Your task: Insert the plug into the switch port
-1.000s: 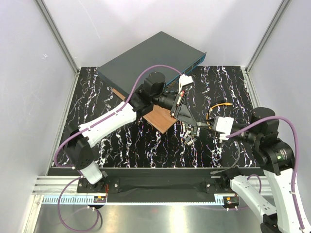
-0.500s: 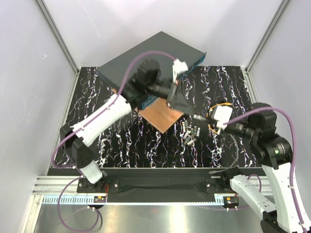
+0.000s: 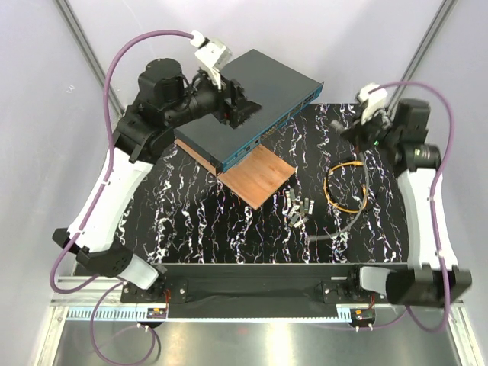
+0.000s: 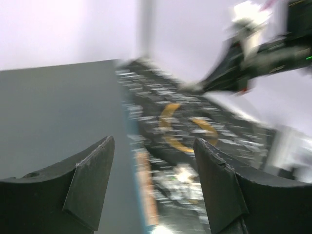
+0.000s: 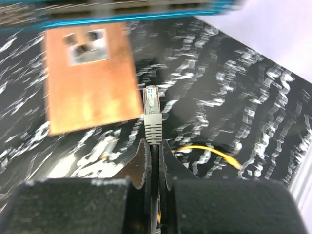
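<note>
Marbled table [image 3: 191, 221] bears grey box [image 3: 267, 84], brown board [image 3: 255, 179], orange cable [image 3: 329, 183], perhaps six or more modules [image 3: 299, 210].

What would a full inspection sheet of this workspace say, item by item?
Surface: black marbled table, in use.
Job's things: dark grey switch at the back, teal port row on its front face; grey-booted plug held above the table, in no port.
Clutter: copper-brown board at the switch's front; small grey modules beside it.
Grippers: left gripper open, empty, above the switch; right gripper shut on the plug's rear.
Cables: orange cable coiled on the table; grey cable running up to the right gripper; purple hoses on both arms.
Surroundings: white walls, aluminium posts.
</note>
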Controlling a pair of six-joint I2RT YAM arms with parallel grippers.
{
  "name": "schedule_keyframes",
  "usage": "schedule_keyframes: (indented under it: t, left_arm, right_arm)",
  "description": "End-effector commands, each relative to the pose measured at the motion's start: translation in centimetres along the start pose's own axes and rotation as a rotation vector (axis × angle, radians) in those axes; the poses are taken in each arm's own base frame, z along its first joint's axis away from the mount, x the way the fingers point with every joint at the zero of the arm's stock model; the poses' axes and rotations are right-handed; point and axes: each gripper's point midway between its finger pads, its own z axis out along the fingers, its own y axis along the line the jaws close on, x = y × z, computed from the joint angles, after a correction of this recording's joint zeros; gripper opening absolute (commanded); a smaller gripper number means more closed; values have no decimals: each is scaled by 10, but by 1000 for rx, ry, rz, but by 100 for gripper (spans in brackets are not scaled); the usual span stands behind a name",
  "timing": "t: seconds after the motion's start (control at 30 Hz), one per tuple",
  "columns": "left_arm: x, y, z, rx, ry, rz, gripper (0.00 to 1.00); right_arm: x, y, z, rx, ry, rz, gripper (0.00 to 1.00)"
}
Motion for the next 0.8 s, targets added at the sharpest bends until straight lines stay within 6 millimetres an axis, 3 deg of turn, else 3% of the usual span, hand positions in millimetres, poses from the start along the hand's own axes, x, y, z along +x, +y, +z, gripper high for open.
schedule_keyframes:
  t: [0.0,0.13,0.33,0.57,0.77]
  left_arm:
    - [25,73,-7,-303,98,140,71]
    - [41,89,-6,-311,153,113,64]
    - [66,116,-2,-329,194,17,56]
    - [80,132,7,-314,216,-60,56]
    - [89,140,14,-309,227,-99,56]
  right_arm:
    - [-34,-25,0,-14,-93,10,0]
    - [-38,-28,18,-98,-79,13,0]
    - [-43,-53,49,-92,-90,34,0]
    - [-38,-77,85,-116,-82,-13,0]
    - [-32,-82,101,-169,-67,-23,0]
